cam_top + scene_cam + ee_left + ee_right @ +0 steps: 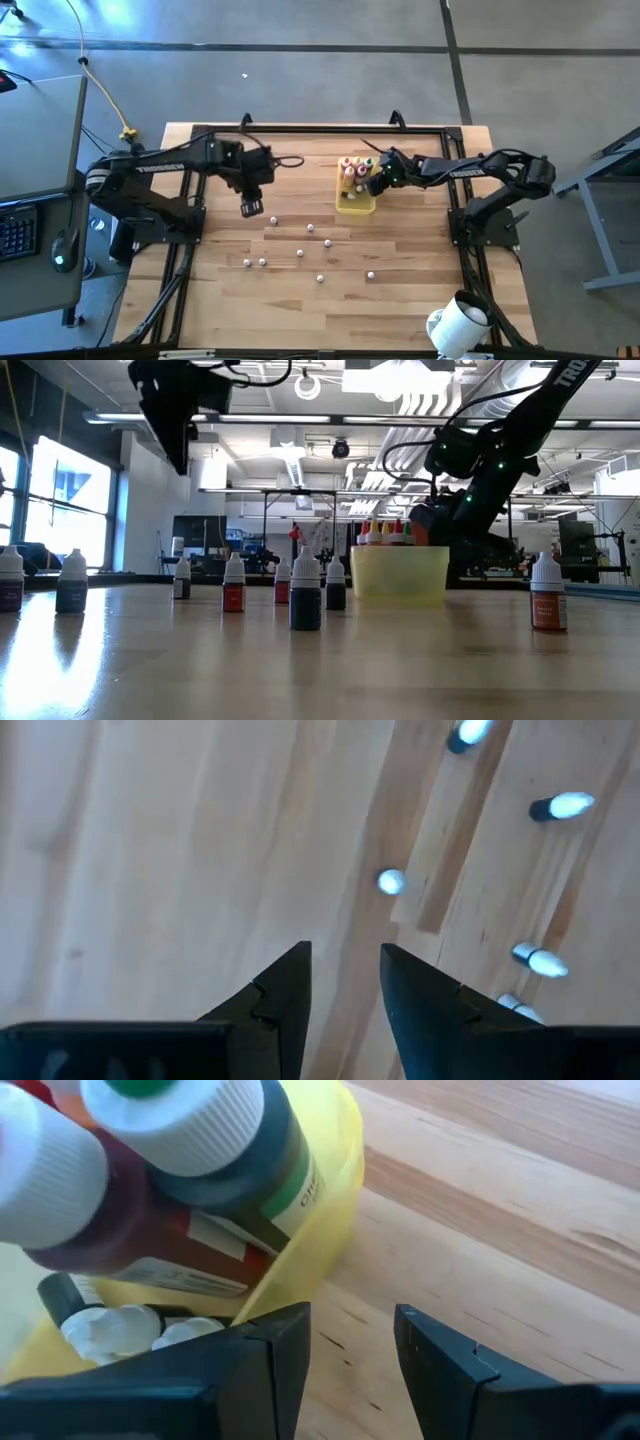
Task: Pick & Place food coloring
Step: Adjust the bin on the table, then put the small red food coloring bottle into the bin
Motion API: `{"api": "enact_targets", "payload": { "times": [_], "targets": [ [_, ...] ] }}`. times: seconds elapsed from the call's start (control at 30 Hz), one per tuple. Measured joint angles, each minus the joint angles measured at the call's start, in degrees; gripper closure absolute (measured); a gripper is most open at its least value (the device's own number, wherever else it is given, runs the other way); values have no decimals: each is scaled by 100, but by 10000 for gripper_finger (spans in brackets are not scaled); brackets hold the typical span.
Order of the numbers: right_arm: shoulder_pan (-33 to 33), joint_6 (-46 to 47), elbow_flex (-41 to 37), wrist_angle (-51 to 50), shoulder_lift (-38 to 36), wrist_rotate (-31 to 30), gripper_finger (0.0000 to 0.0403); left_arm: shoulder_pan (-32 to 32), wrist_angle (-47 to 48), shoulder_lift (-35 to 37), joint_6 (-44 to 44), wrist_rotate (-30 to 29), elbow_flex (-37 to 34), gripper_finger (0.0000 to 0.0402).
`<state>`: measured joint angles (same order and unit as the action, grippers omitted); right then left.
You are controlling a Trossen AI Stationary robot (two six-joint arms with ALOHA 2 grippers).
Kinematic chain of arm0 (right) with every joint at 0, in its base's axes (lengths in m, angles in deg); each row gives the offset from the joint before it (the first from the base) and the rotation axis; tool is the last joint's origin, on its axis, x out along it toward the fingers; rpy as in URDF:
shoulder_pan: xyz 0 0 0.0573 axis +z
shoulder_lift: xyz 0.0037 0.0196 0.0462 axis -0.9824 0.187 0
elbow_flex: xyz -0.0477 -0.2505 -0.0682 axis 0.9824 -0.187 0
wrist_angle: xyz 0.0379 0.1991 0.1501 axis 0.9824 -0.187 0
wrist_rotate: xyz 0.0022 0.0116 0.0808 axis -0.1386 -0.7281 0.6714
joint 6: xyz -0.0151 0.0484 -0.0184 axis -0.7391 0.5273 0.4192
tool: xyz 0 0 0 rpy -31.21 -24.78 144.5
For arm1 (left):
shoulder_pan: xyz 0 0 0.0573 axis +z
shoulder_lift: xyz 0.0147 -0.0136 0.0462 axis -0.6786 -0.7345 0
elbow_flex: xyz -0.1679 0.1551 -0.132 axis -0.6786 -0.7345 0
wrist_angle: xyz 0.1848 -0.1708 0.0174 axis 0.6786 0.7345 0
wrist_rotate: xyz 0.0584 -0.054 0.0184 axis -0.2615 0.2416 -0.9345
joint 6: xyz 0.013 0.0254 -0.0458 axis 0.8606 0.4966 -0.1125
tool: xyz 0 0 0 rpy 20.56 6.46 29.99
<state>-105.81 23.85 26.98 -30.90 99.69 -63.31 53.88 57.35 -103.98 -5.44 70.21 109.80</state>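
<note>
Guessing these food coloring bottles (301,254) are light, rigid, tippy: pinch mid-body. Left gripper (251,207) hovers with jaws apart; right gripper (377,183), parted and empty, sits at the yellow tray's (355,206) 3 o'clock.

Eight white-capped food coloring bottles (305,592) stand upright across the surface (320,670), with more bottles inside the yellow tray (400,572) behind them.

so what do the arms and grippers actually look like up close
Both arms are dark, nearly black, jointed links with pale lettering along the forearm and loose black cables looping off them. The left gripper ends in two flat, matte black fingers that taper to angular points with stepped inner edges. The right gripper has the same black, blocky fingers. In the low view, small green lights glow on the right arm.
</note>
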Motion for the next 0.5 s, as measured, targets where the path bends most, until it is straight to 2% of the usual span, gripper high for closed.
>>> {"api": "enact_targets", "payload": {
  "times": [0.13, 0.23, 0.4, 0.5],
  "targets": [
    [-2, -159, 0, -23, -81, 191, 263, -42, -1338, 335, -52, 412, -1017, 282],
    [-1, -411, 0, -147, -315, 430, 263, -43, -2283, 319, -76, 718, -1587, 282],
    [2, -832, 2, -552, -1162, 606, 263, -111, -2851, 192, -156, 963, -2133, 282],
    [5, -819, 6, -888, -1781, 273, 263, -165, -2811, 140, -152, 997, -2218, 282]
  ]
}}
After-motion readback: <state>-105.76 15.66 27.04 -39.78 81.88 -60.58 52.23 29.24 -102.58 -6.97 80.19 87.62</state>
